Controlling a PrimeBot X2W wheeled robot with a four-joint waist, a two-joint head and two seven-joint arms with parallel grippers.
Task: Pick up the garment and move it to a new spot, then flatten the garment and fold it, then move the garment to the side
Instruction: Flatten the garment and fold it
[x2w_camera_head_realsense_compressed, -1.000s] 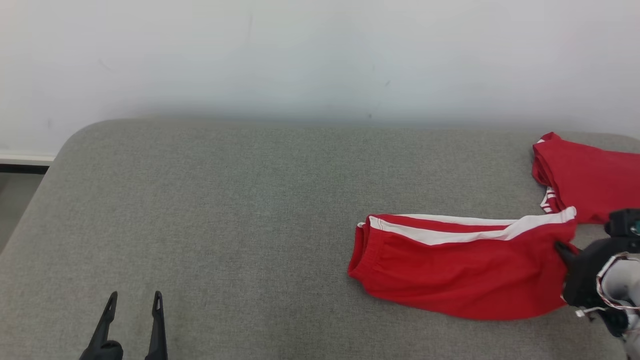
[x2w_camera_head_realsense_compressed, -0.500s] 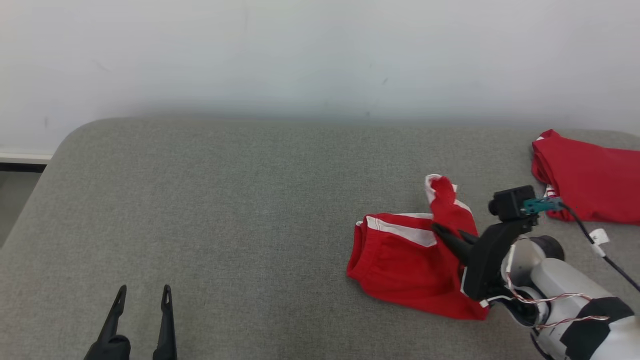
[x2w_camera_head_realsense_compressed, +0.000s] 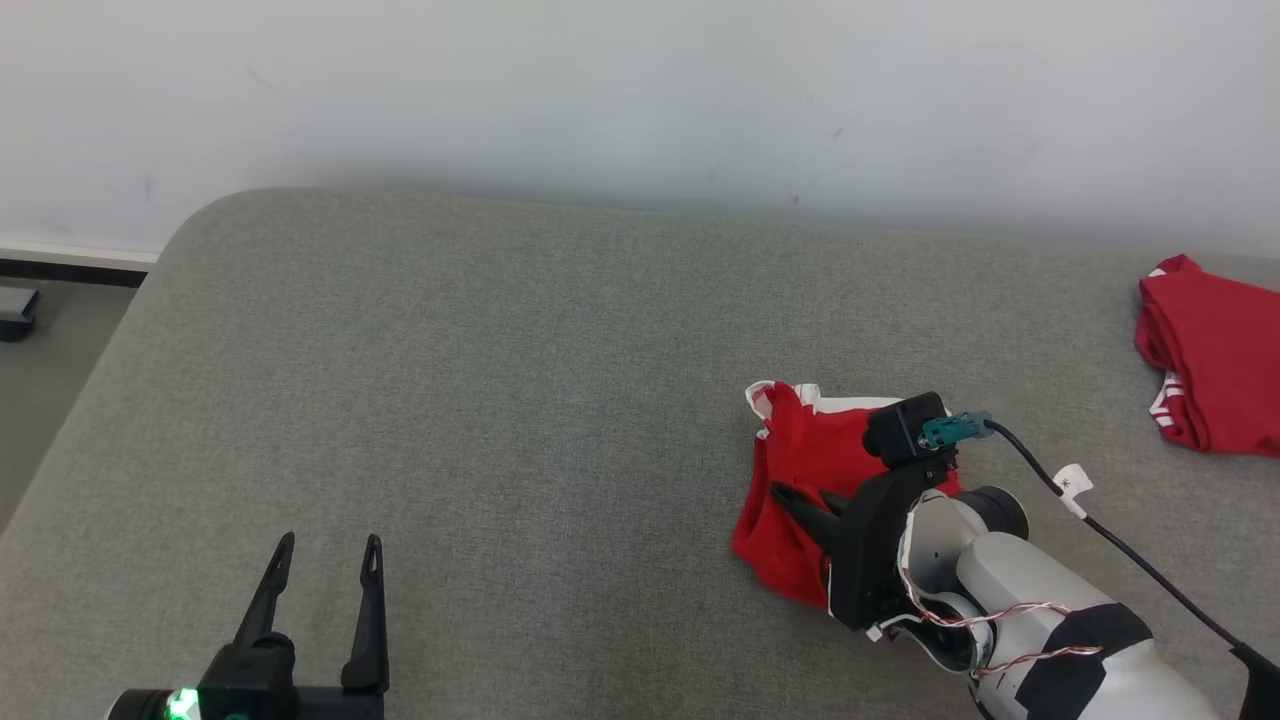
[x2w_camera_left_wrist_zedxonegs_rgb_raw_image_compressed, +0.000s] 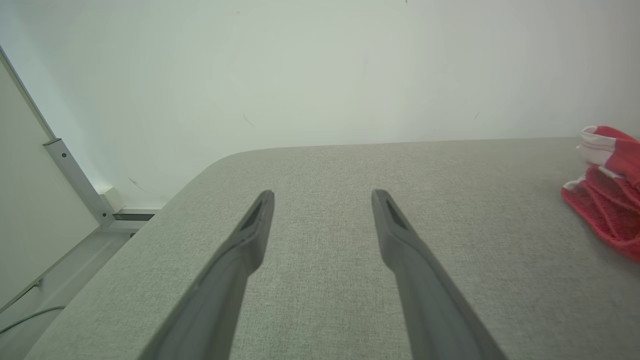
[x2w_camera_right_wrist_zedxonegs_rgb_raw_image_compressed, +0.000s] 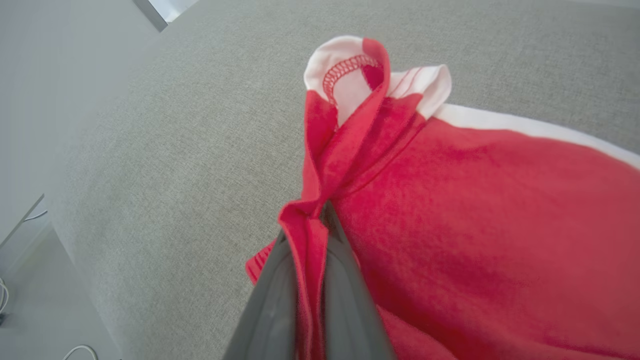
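Note:
The garment (x2w_camera_head_realsense_compressed: 800, 470) is a pair of red shorts with white side stripes, folded over itself on the grey padded table (x2w_camera_head_realsense_compressed: 520, 400). My right gripper (x2w_camera_head_realsense_compressed: 785, 493) is shut on a pinched fold of its red fabric (x2w_camera_right_wrist_zedxonegs_rgb_raw_image_compressed: 310, 235), near the left end of the pile. The right wrist view shows the cloth (x2w_camera_right_wrist_zedxonegs_rgb_raw_image_compressed: 450, 200) bunched between the two fingers, with a white hem corner curled up beyond them. My left gripper (x2w_camera_head_realsense_compressed: 325, 548) stands open over bare table at the lower left, far from the garment (x2w_camera_left_wrist_zedxonegs_rgb_raw_image_compressed: 605, 200), fingers (x2w_camera_left_wrist_zedxonegs_rgb_raw_image_compressed: 255, 225) spread with nothing between them.
A second red garment (x2w_camera_head_realsense_compressed: 1210, 350) with white trim lies at the table's far right edge. A pale wall runs behind the table. The floor (x2w_camera_head_realsense_compressed: 40, 370) drops away past the rounded left corner. A black cable (x2w_camera_head_realsense_compressed: 1120, 540) trails from my right wrist.
My right gripper has carried the right end of the garment leftward over its other end, folding it in half. The head camera has shifted, so the whole scene sits differently.

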